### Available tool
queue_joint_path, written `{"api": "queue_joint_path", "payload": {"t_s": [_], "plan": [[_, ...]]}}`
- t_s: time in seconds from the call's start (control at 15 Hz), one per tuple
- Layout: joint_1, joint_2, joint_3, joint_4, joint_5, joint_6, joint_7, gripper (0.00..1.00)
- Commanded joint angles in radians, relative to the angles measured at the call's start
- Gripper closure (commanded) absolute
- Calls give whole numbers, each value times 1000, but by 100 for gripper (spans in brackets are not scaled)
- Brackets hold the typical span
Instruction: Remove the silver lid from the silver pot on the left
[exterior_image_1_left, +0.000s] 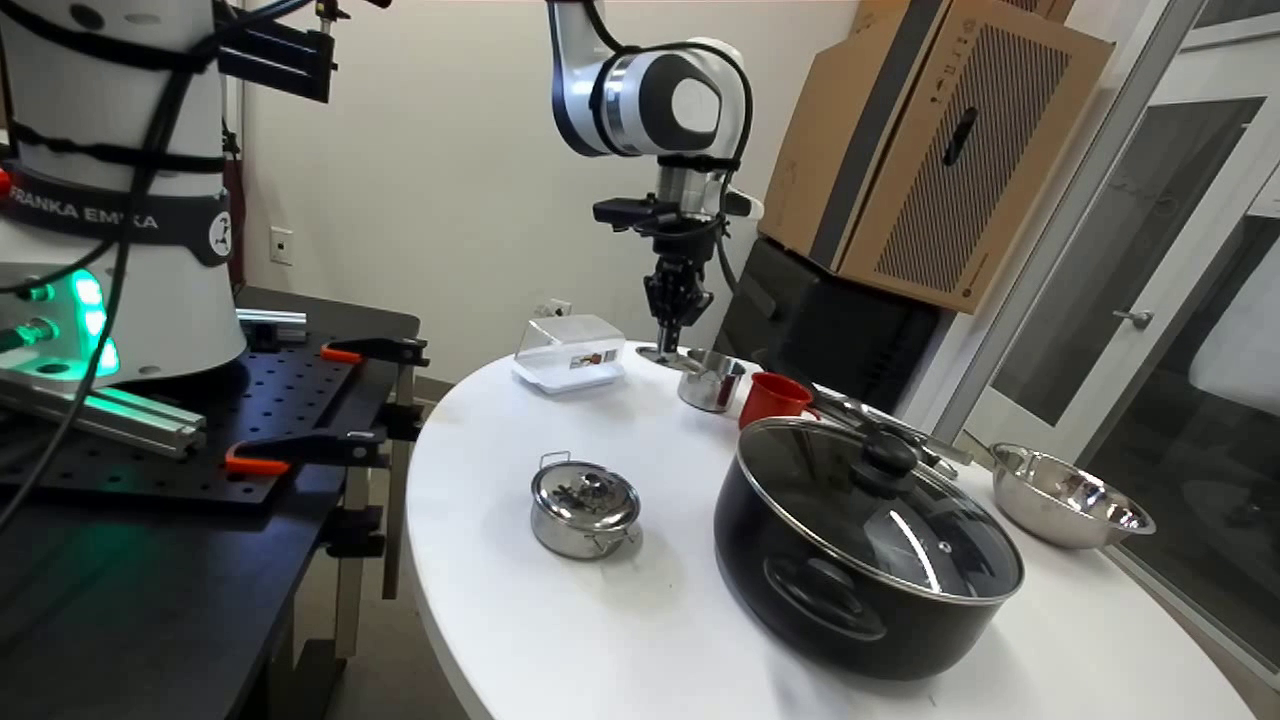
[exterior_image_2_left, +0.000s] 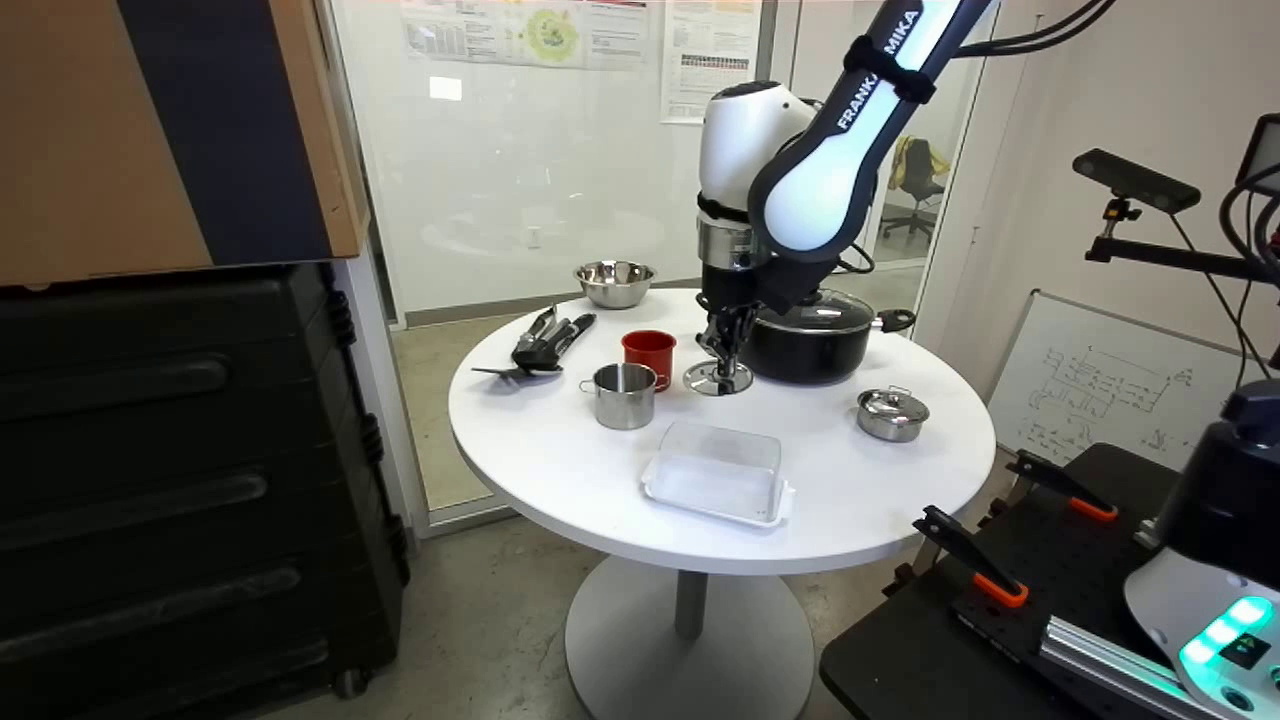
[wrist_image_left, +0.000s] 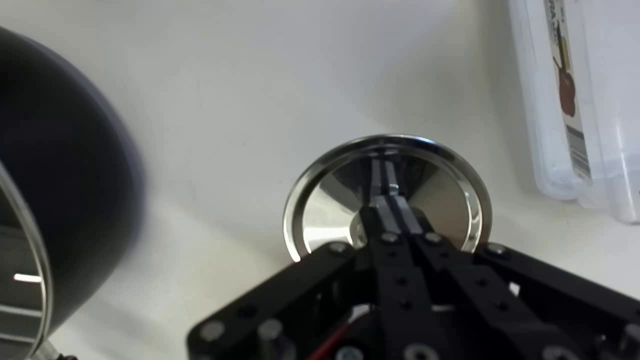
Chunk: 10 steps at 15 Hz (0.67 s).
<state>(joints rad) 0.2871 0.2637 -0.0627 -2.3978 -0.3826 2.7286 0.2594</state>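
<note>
My gripper (exterior_image_1_left: 668, 335) is shut on the top of the silver lid, a small round shiny disc, and holds it level above the table. The lid shows in both exterior views (exterior_image_1_left: 650, 354) (exterior_image_2_left: 706, 380). In the wrist view the fingertips (wrist_image_left: 390, 200) are almost together over the middle of the lid (wrist_image_left: 437, 200) and hide its grip. The cup-sized silver pot stands upright and uncovered on the table in both exterior views (exterior_image_1_left: 710, 384) (exterior_image_2_left: 624, 402). The lid is beside it, apart. The pot does not show clearly in the wrist view.
A red mug (exterior_image_2_left: 650, 355) stands by the silver pot. The big black pot (exterior_image_1_left: 850, 590) with a glass lid is near the gripper (wrist_image_left: 75, 150). A clear plastic box (exterior_image_2_left: 715, 475), a squat knobbed-lid pot (exterior_image_1_left: 585, 510), black utensils (exterior_image_2_left: 545, 345) and a steel bowl (exterior_image_2_left: 615, 288) share the white table.
</note>
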Motion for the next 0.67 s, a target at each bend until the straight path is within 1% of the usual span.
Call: {"api": "queue_joint_path", "payload": {"t_s": [0.0, 0.2, 0.4, 0.6], "plan": [[-22, 21, 11, -8, -16, -18, 10, 100], [12, 114, -23, 55, -102, 11, 67, 100], [50, 210, -48, 129, -161, 44, 101, 100], [90, 296, -57, 211, -157, 49, 95, 100]]}}
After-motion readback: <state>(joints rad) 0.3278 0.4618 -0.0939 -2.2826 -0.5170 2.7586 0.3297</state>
